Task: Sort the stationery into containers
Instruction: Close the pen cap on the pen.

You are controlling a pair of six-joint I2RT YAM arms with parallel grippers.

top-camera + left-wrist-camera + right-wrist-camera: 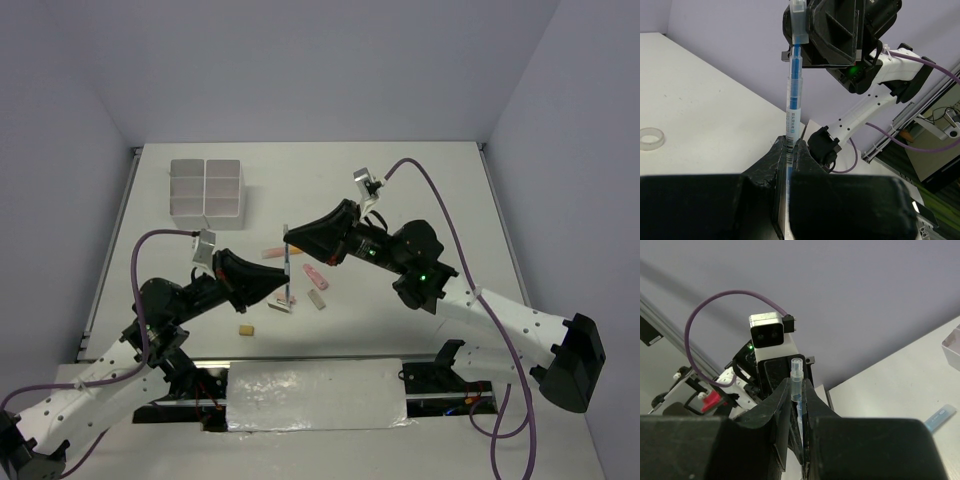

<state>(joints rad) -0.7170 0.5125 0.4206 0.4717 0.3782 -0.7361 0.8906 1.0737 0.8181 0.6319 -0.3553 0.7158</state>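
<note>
A slim blue pen [287, 262] with a clear cap is held above the table between both grippers. My left gripper [284, 288] is shut on its labelled lower barrel [792, 107]. The right gripper [291, 240] is shut on the clear cap end [797, 371], and it also shows in the left wrist view, where the right gripper [801, 47] clamps the pen's top. The white six-compartment container [205, 187] stands at the back left. Loose stationery lies under the grippers: a pink piece [316, 276], an orange highlighter [272, 253], a tan block [246, 328] and a grey piece [318, 299].
A clear tape ring [651, 138] lies on the table to the right of my left gripper. A light blue item [940, 417] lies on the table at the right of the right wrist view. A white foil-covered board [315, 395] sits between the arm bases.
</note>
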